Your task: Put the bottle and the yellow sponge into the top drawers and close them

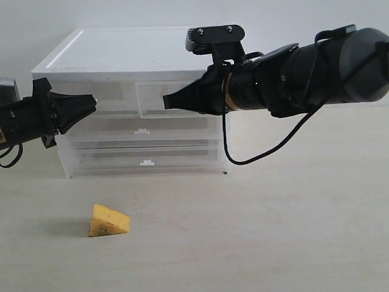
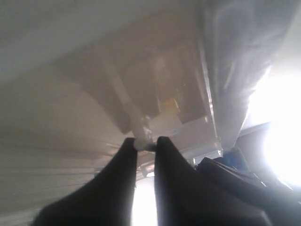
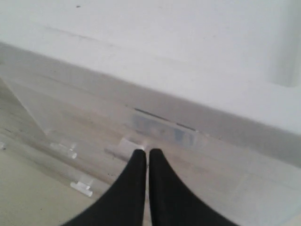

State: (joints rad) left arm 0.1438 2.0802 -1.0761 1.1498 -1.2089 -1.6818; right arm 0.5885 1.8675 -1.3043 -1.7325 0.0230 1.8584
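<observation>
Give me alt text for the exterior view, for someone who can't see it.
Two black robot grippers, the left gripper and the right gripper, point their tips at the two small top drawers of a translucent white-topped plastic cabinet. A yellow wedge-shaped sponge lies on the pale table in front.

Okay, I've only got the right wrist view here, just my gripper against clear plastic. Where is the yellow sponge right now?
Observer: The yellow sponge lies on the table in front of the cabinet, touching neither gripper.
Operator: Which drawer am I at?
Observer: In the exterior view, the right gripper has its tip at the front of the right-hand top drawer, above the two full-width drawers.
Operator: And the other arm?
Observer: The left gripper is shut on a white tab handle, at the left-hand top drawer.
</observation>
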